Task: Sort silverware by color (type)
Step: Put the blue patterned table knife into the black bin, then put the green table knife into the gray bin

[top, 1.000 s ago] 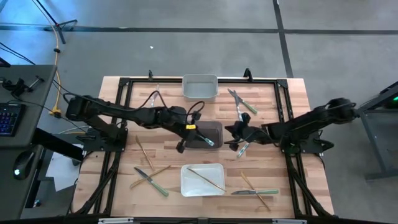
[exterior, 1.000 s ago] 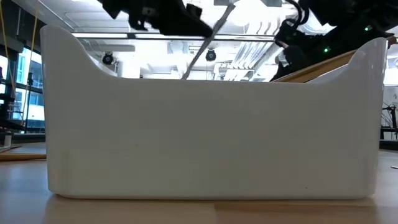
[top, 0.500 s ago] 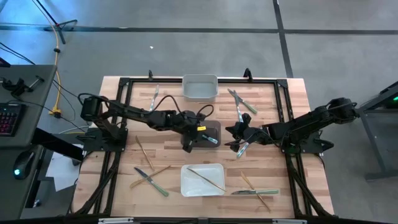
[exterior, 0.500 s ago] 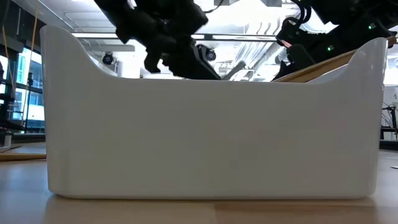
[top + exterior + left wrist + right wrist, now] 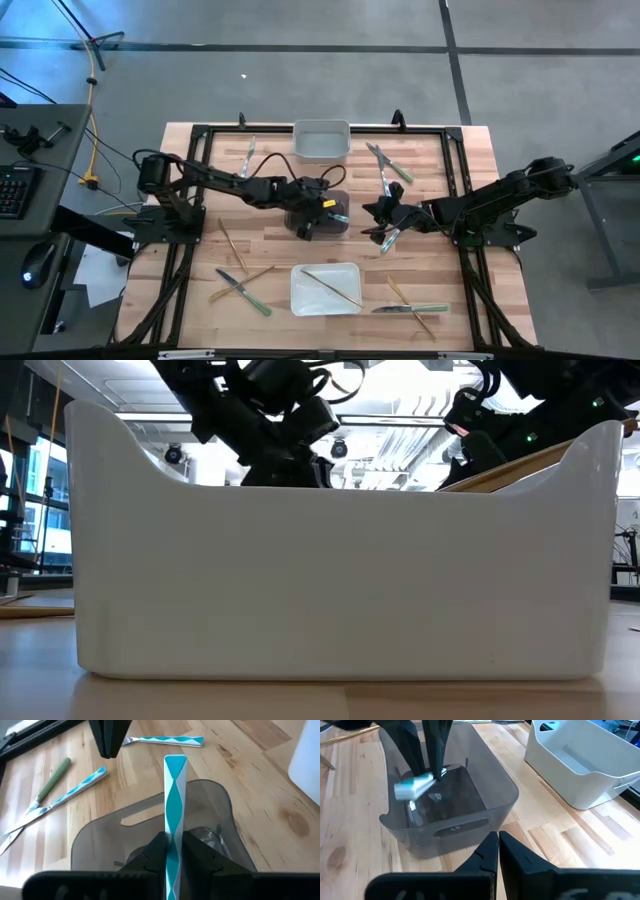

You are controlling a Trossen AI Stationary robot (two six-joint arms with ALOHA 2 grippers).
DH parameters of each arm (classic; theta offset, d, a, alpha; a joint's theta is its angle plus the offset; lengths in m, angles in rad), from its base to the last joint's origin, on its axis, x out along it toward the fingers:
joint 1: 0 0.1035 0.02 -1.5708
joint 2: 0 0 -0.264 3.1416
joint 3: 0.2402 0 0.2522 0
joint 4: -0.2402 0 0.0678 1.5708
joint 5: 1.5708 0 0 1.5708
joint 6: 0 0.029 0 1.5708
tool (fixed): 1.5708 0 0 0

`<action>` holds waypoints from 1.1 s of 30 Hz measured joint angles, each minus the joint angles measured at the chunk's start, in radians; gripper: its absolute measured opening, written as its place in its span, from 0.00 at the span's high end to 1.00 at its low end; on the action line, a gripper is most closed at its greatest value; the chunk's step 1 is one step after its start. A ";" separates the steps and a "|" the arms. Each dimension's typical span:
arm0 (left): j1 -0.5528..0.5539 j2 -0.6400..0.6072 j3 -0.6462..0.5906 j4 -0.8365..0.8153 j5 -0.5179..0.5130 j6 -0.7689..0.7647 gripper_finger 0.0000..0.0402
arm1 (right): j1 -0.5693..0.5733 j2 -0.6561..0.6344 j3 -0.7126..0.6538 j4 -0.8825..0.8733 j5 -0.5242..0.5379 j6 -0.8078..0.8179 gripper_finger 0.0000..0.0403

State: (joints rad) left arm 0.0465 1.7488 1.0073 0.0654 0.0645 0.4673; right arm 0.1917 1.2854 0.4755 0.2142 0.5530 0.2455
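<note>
One pale blue-silver utensil (image 5: 175, 810) is held slanting over the dark grey bin (image 5: 345, 205) in the middle of the table (image 5: 470, 180). Its twisted-pattern handle is pinched between the fingers (image 5: 155, 850) of the left gripper (image 5: 318, 215), and its lower end dips inside the bin's walls. In the right wrist view its handle shows as a pale blur at those fingertips.

The right gripper (image 5: 385, 215) hangs just beside the grey bin on its right side, fingers pressed together and holding nothing. A blue-silver piece (image 5: 390, 238) lies on the wood right under it.

A white bin (image 5: 321, 140) sits at the table's edge at the top of the high view. Another white bin (image 5: 300, 300) sits near the opposite edge, with a tan utensil (image 5: 332, 287) lying slantwise in it. The low view shows that utensil's end poking over the rim.

Loose silverware lies around:
- a green and a blue piece (image 5: 390, 163) near the top right corner
- a blue one (image 5: 248, 155) near the top left corner
- a tan one (image 5: 232, 245) left of the grey bin
- crossed pieces (image 5: 240, 290) toward the bottom left corner
- a green knife (image 5: 410, 308) with tan sticks toward the bottom right corner
</note>
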 joint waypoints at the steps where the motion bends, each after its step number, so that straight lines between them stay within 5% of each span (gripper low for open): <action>1: -0.001 -0.007 0.000 0.005 0.000 -0.011 0.86 | 0.000 0.000 0.000 0.000 -0.003 0.000 1.00; 8: -0.001 -0.076 0.000 -0.013 0.001 -0.074 0.76 | 0.000 0.000 0.000 -0.002 -0.005 -0.014 1.00; 14: -0.007 -0.135 -0.054 0.074 0.004 -0.120 0.82 | 0.000 0.000 0.000 -0.001 -0.006 -0.019 1.00; 21: -0.011 -0.292 -0.291 0.298 0.012 -0.224 0.99 | 0.000 0.000 0.000 0.021 -0.007 -0.088 1.00; 33: 0.026 -0.694 -0.687 0.435 -0.016 -0.387 0.98 | -0.002 -0.001 0.000 0.185 -0.123 -0.254 1.00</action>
State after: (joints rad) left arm 0.0727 1.0549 0.3198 0.5005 0.0487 0.0806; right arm 0.1900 1.2846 0.4755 0.3992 0.4298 -0.0084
